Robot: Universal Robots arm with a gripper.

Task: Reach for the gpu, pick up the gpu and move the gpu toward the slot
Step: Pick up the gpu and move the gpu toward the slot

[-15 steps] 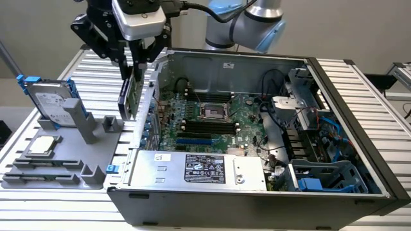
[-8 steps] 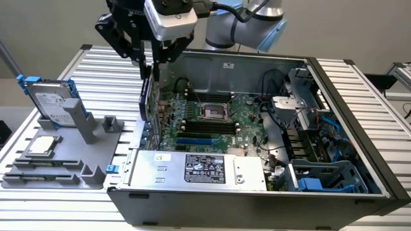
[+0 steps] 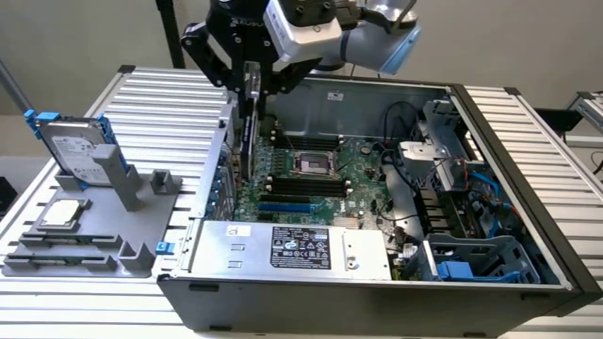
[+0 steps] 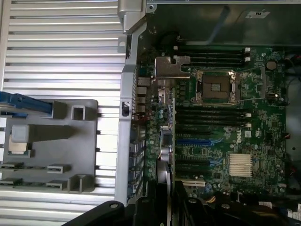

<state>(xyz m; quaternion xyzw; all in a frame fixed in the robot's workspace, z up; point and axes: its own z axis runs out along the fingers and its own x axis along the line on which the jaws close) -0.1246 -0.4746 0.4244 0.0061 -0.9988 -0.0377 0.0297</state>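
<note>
The gpu [image 3: 250, 106] upright on edge, clamped between the fingers [image 3: 253, 90] — above the motherboard [image 3: 325, 176], over the open case

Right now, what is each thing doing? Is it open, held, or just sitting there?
gpu: held on edge by the gripper, above the motherboard.
Computer case: side panel off, inside showing.
Processor socket: empty, no chip in it.
Hard drive: standing upright in the grey holder.
Processor chip: lying flat on the holder.
Power supply: seated in the case.
</note>
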